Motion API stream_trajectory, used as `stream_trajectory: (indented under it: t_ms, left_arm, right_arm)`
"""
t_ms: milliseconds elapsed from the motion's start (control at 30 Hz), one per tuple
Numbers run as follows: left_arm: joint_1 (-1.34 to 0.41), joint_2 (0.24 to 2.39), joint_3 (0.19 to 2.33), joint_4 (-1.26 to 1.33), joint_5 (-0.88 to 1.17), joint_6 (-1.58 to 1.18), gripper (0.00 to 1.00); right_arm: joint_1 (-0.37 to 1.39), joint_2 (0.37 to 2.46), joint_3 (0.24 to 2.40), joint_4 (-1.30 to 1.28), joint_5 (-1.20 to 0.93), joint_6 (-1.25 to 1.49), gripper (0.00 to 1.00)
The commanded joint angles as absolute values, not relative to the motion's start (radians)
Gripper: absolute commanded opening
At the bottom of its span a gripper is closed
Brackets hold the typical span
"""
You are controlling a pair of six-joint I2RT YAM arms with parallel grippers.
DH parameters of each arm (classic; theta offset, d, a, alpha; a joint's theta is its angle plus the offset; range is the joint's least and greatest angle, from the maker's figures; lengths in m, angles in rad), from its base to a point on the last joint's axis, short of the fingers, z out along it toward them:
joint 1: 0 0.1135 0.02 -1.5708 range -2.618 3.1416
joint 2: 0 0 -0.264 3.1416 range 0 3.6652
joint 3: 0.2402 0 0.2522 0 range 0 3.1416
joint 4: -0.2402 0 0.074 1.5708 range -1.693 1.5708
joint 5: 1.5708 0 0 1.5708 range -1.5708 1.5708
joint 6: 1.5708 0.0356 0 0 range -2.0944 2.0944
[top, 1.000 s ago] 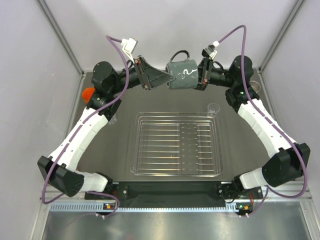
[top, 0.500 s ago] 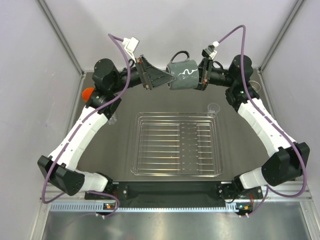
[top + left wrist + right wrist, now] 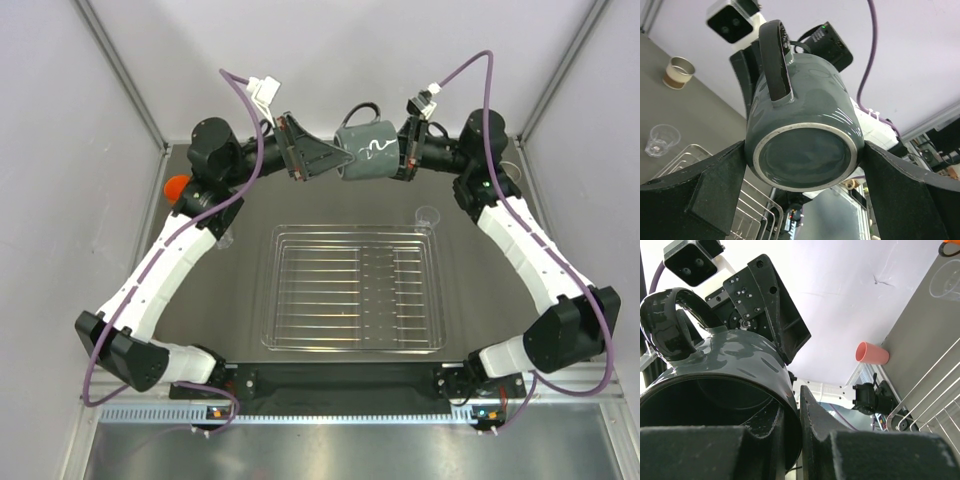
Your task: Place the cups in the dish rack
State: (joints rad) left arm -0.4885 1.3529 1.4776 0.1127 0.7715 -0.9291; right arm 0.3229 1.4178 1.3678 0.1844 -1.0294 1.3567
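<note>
Above the table's far edge, right gripper (image 3: 399, 160) clamps the rim of the grey mug (image 3: 366, 152), held sideways in the air. Left gripper (image 3: 338, 160) is spread wide, fingers (image 3: 715, 192) flanking the mug's base. Rack (image 3: 272, 290) lies nearer on the table, clear cup (image 3: 427, 215) just past its far right corner, orange cup (image 3: 177, 187) far left.
</note>
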Motion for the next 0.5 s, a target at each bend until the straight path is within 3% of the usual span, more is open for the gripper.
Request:
stream_trajectory:
  t_ms: [0,300,467]
  left_arm:
    - [-0.5,1.324,1.483,0.058,0.721,-0.855,0.96]
    - [-0.477,1.264,1.483,-0.061,0.589,-0.784,0.98]
    - [-0.417,1.229,1.441,-0.051,0.641,-0.765,0.98]
  right_arm:
    - [0.295,1.339,1.382,0.19,-0.898,1.325,0.0]
    - [0.247,1.299,1.407,0.104,-0.856,1.256,0.0]
    - [0.209,1.292,1.382,0.138,-0.874,1.299,0.0]
